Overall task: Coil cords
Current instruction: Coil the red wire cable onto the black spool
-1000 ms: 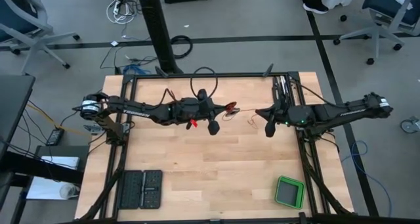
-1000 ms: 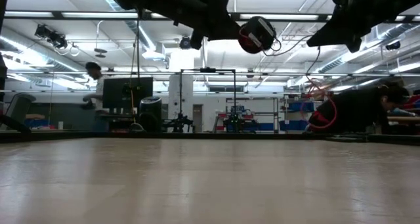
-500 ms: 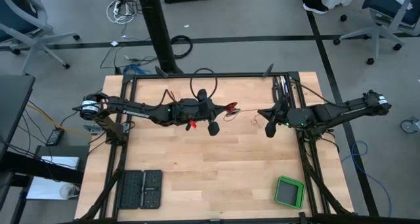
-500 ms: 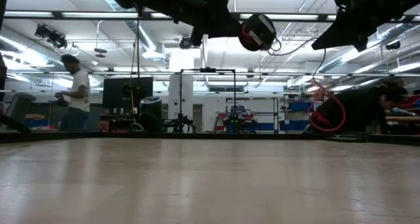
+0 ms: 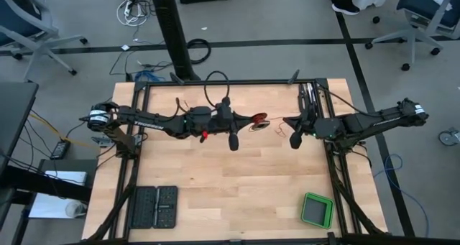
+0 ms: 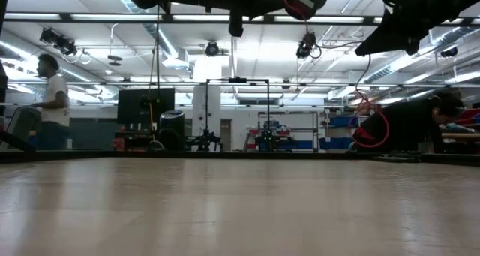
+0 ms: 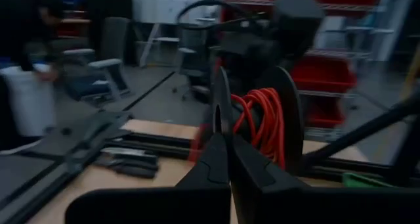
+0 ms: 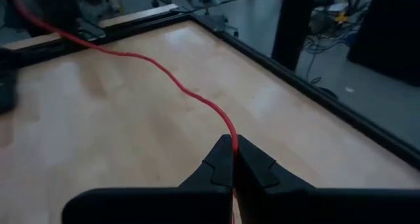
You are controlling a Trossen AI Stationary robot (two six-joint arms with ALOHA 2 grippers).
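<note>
Overhead, we see a pale wooden worktop (image 5: 215, 180) framed by black rails. Our right end effector (image 8: 233, 152) pinches the red-orange cord (image 8: 164, 69); our left end effector (image 7: 228, 142) is clenched beside its coil (image 7: 262, 122).

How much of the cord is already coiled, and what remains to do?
Done: several red loops of the cord sit wound at the left hand, which is shut. In hand: the right hand is shut on the cord, one strand running off above the table. Left: wind in that strand and its loose end.
</note>
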